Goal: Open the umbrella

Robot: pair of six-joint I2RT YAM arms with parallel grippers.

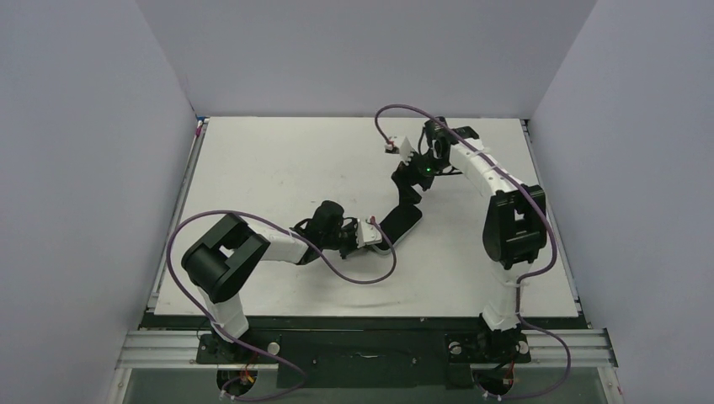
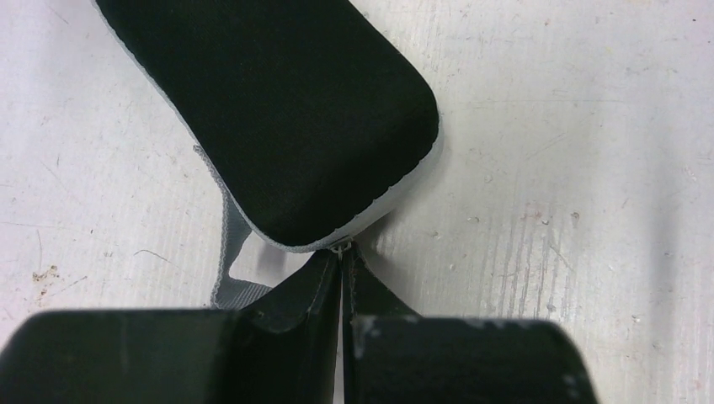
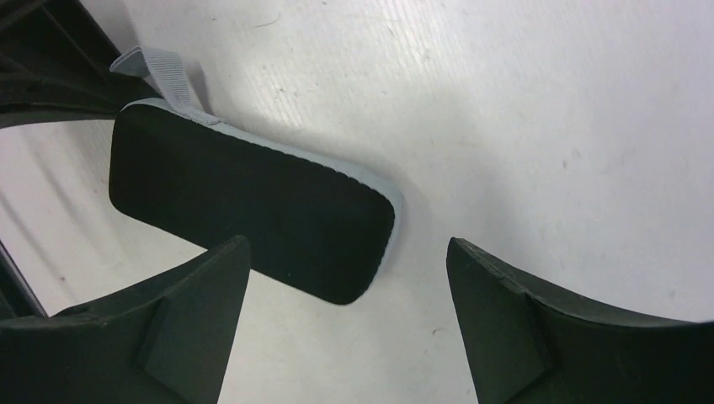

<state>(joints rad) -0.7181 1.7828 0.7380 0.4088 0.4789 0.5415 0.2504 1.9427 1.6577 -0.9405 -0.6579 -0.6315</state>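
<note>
Top external: the umbrella (image 1: 402, 222) lies folded flat near the middle of the worktop (image 1: 269, 160), a shade toward the right edge, its long axis slanting to the far-right corner. The left gripper (image 1: 379, 239) sits at its near end and the right gripper (image 1: 407, 190) above its far end. One arm per end, presumably so one anchors and the other pulls.

Left wrist: fingers pressed together, tips touching the pale rim beside the grey loop strap (image 2: 229, 252). Cannot tell whether any fabric is pinched.

Right wrist: jaws spread wide, holding nothing, straddling the umbrella's rounded end from above. Set for a grasp, not yet made. Umbrella not opened.
</note>
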